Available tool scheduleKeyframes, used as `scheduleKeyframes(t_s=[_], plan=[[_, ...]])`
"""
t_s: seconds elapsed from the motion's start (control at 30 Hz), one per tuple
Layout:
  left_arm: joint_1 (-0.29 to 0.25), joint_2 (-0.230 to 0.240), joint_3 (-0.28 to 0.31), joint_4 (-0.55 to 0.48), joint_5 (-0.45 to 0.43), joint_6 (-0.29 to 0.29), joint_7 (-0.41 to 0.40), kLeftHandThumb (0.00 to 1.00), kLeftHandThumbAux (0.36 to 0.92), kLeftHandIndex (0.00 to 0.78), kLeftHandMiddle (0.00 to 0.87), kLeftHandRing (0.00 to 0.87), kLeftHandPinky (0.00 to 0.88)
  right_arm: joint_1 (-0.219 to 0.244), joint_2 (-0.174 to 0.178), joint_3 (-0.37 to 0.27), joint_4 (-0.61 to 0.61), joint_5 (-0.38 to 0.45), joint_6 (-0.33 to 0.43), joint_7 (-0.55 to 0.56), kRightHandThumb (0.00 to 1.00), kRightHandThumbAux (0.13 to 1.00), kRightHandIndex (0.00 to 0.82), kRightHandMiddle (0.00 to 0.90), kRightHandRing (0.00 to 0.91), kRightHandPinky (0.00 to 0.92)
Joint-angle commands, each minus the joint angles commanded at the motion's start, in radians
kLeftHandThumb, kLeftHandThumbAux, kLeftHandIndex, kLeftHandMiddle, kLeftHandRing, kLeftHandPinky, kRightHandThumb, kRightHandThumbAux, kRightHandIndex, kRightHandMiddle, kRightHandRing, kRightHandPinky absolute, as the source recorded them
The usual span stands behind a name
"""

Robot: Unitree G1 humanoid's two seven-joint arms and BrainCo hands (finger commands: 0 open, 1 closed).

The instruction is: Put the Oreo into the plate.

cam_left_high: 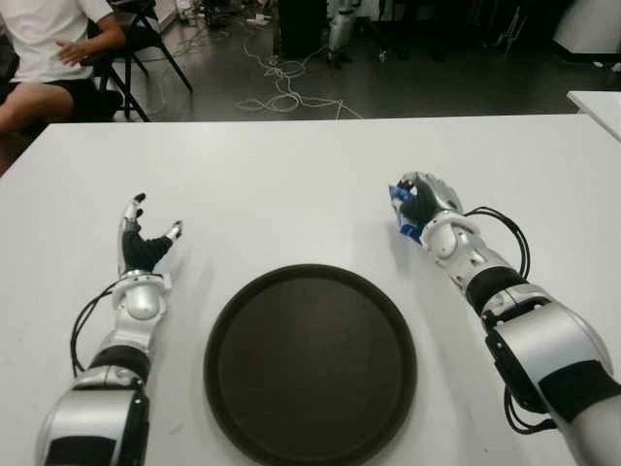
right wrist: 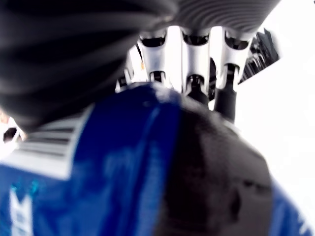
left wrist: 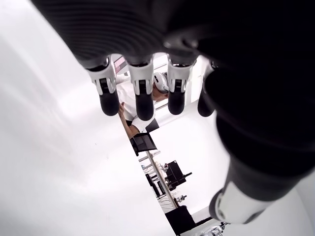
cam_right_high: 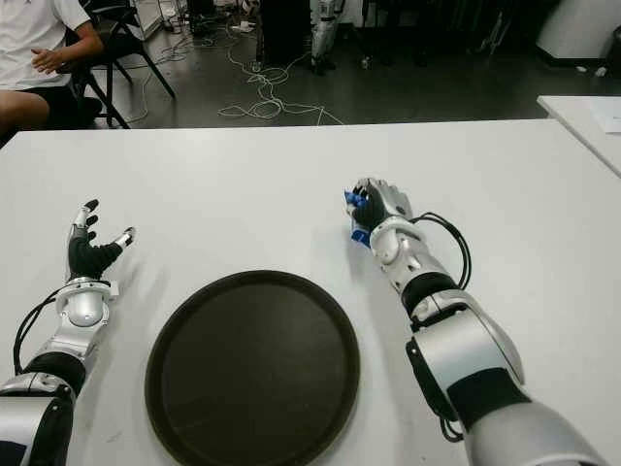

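Right hand (cam_left_high: pixel 419 206) gripped a blue Oreo pack (cam_left_high: pixel 402 216), right of centre, just above the dark round plate (cam_left_high: pixel 310 364). No print was readable. Left hand (cam_left_high: pixel 142 245) lay open, fingers spread, at left.

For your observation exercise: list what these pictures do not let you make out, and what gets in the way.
1. Most of the blue Oreo pack: covered by the right hand in the eye views.
2. Its print: blurred in the right wrist view.
3. The seated person: cut off by the eye views' edge.
4. The plate: absent from both wrist views.
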Motion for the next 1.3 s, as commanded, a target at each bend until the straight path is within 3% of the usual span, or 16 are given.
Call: scheduleKeyframes(t_s=[0.3, 0.4, 0.43, 0.5, 0.63, 0.83, 1.03, 1.3], plan=[[0.001, -0.001, -0.001, -0.002, 0.001, -0.007, -0.001, 0.0, 0.78, 0.059, 0.085, 0.071, 0.072, 0.054, 0.009, -0.036, -0.139, 0.042, -0.039, 0.003, 0.675, 0.73, 0.426, 0.398, 0.301, 0.138], [0.0, 0.0, 0.0, 0.002, -0.001, -0.007, -0.006, 0.0, 0.778, 0.062, 0.091, 0.078, 0.079, 0.064, 0.012, -0.056, -0.161, 0.073, -0.065, 0.033, 0.678, 0.73, 0.427, 0.479, 0.384, 0.29], [0.0, 0.001, 0.0, 0.002, -0.001, -0.007, -0.006, 0.0, 0.779, 0.062, 0.09, 0.08, 0.08, 0.068, 0.012, -0.061, -0.168, 0.081, -0.073, 0.041, 0.681, 0.729, 0.428, 0.533, 0.46, 0.402], [0.001, 0.002, -0.001, 0.002, 0.0, -0.007, -0.006, 0.0, 0.781, 0.06, 0.087, 0.078, 0.074, 0.079, 0.012, -0.068, -0.19, 0.093, -0.084, 0.053, 0.684, 0.728, 0.429, 0.599, 0.558, 0.537], [0.001, -0.001, 0.002, 0.001, -0.004, -0.009, -0.012, 0.0, 0.789, 0.055, 0.081, 0.068, 0.058, 0.103, 0.015, -0.077, -0.238, 0.115, -0.094, 0.086, 0.69, 0.726, 0.432, 0.699, 0.698, 0.708], [0.0, -0.002, 0.005, 0.001, -0.009, -0.011, -0.018, 0.0, 0.793, 0.054, 0.083, 0.066, 0.053, 0.154, 0.026, -0.09, -0.331, 0.153, -0.105, 0.145, 0.694, 0.725, 0.437, 0.77, 0.782, 0.782], [0.0, -0.002, 0.006, 0.001, -0.009, -0.015, -0.018, 0.0, 0.784, 0.059, 0.09, 0.073, 0.064, 0.193, 0.035, -0.1, -0.419, 0.19, -0.106, 0.217, 0.695, 0.723, 0.439, 0.804, 0.815, 0.808], [0.0, -0.002, 0.005, 0.002, -0.007, -0.01, -0.017, 0.0, 0.782, 0.052, 0.078, 0.067, 0.065, 0.249, 0.045, -0.109, -0.498, 0.243, -0.169, 0.311, 0.693, 0.721, 0.441, 0.816, 0.829, 0.814]])
